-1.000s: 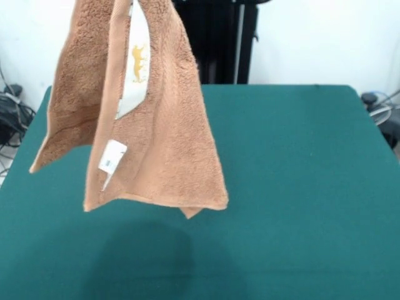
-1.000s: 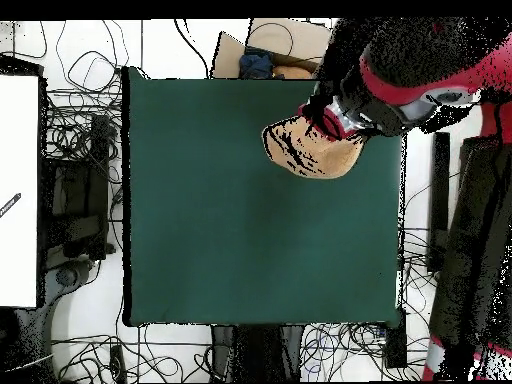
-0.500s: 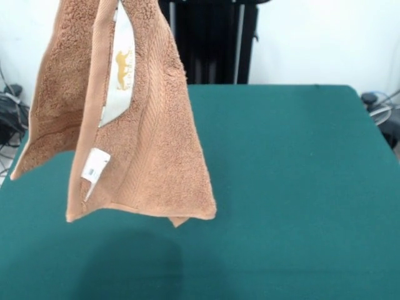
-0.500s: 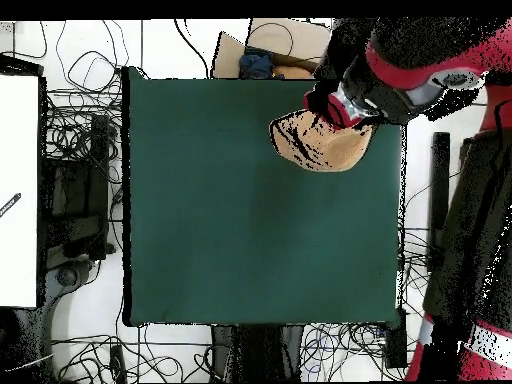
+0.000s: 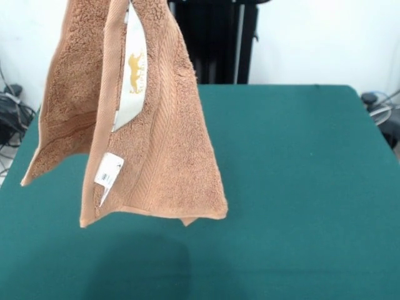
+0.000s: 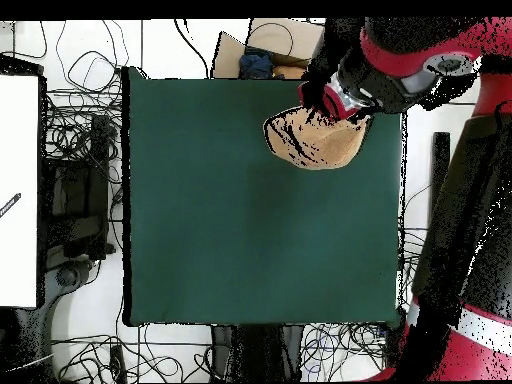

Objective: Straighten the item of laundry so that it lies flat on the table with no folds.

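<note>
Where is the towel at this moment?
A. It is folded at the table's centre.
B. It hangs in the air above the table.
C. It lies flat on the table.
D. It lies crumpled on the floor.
B: the towel hangs from above with its lower edge clear of the table, casting a shadow on the green surface below.

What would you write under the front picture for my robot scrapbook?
Orange-tan towel with white tags hanging folded in mid-air above the green table.
</note>
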You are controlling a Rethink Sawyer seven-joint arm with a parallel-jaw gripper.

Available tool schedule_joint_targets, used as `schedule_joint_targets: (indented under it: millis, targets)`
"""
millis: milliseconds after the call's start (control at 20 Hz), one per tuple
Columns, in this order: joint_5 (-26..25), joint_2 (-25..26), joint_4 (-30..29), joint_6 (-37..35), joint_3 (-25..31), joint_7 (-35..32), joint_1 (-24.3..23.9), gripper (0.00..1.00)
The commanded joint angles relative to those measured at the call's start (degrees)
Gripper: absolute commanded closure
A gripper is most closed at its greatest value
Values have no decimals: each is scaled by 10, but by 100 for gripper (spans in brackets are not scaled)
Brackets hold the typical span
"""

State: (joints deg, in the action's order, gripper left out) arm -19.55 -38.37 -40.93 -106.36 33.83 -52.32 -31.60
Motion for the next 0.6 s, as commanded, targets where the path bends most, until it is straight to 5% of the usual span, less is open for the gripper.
schedule_joint_targets:
  millis: [50,600]
  targets:
    - [-40,7,4,-36,44,163,13,100]
    - [-59,40,65,-51,47,185,20,100]
